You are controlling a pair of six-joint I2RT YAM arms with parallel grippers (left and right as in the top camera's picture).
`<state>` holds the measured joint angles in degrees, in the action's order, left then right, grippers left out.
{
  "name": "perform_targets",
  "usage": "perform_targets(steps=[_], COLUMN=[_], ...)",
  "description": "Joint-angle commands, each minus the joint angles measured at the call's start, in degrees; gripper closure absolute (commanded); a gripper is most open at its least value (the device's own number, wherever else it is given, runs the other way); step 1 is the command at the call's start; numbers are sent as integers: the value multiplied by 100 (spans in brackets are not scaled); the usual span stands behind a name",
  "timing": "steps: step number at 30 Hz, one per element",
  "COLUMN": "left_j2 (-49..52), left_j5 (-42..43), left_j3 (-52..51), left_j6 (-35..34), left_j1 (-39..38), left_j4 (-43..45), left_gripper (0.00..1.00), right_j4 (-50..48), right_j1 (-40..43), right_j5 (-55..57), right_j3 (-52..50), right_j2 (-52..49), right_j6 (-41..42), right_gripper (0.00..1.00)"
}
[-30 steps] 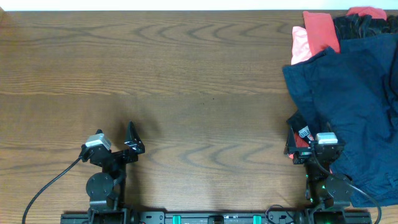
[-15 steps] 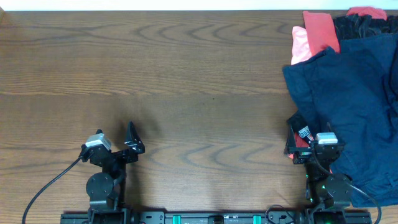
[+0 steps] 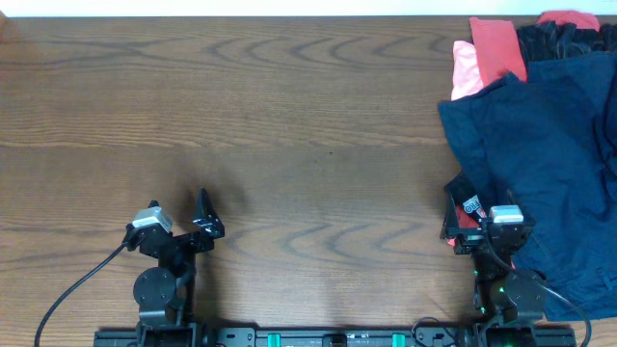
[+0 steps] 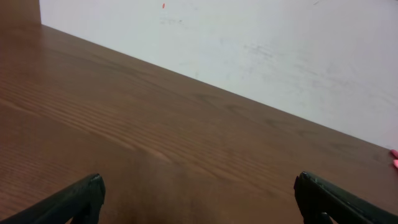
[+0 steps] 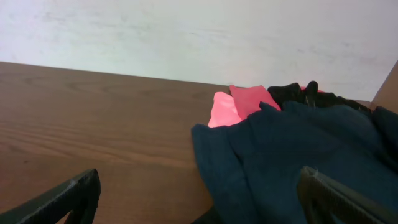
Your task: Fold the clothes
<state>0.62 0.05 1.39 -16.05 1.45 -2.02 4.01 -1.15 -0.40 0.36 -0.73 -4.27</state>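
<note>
Overhead view shows the clothes (image 3: 540, 145) heaped at the far right corner of a wood-grain table (image 3: 289, 116), running off the right edge of the frame. A large dark navy garment (image 3: 554, 183) covers most of the heap and reaches down toward the near edge. At the heap's far end a red piece (image 3: 496, 48) lies beside a coral-pink piece (image 3: 465, 67), which peeks out on its left, with a black piece (image 3: 559, 43) to their right. The left gripper (image 3: 205, 214) sits low at the near left of the table, well apart from the fabric, a cable (image 3: 67, 289) trailing from its arm. Its wrist camera shows both fingers (image 4: 81, 199) spread to the corners of the frame, jaws wide and holding nothing, with bare wood and a pale wall (image 4: 249, 50) ahead. The right gripper (image 3: 461, 204) sits at the near right, at the left edge of the navy garment; whether it touches the cloth cannot be told. Its jaws are likewise wide and hold nothing, and in the wrist view the navy fabric lies ahead toward the right finger (image 5: 339, 199), with the pink and red pieces beyond it.
</note>
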Motion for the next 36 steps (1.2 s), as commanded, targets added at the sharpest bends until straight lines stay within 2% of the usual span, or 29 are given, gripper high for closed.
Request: perform_targets(steps=[1,13,17,24,30,36], left_j2=[-39,-39,-37,269,1281,2905], left_j5=[-13,39,297,407,404,404], left_j3=[-116,-116,-96,522,1657,3051], left_j6=[96,92,87,90,96,107], left_j1=[9,9,9,9,9,9], left_j4=[-199,-197,-201,-789,-1606,-2697], left_gripper=[2,2,2,2,2,2], right_j4=[22,-15,-11,422,1178,2061], right_j1=[37,37,37,37,39,44], right_j5=[17,-214,-407,-52,330,549], right_j3=[-4,-4,-4,446,1484,3016], right_j2=[-15,-15,-22,-249,-1287,-3285], right_j6=[-70,-20,623,702,699,699], right_gripper=[1,1,1,1,1,1])
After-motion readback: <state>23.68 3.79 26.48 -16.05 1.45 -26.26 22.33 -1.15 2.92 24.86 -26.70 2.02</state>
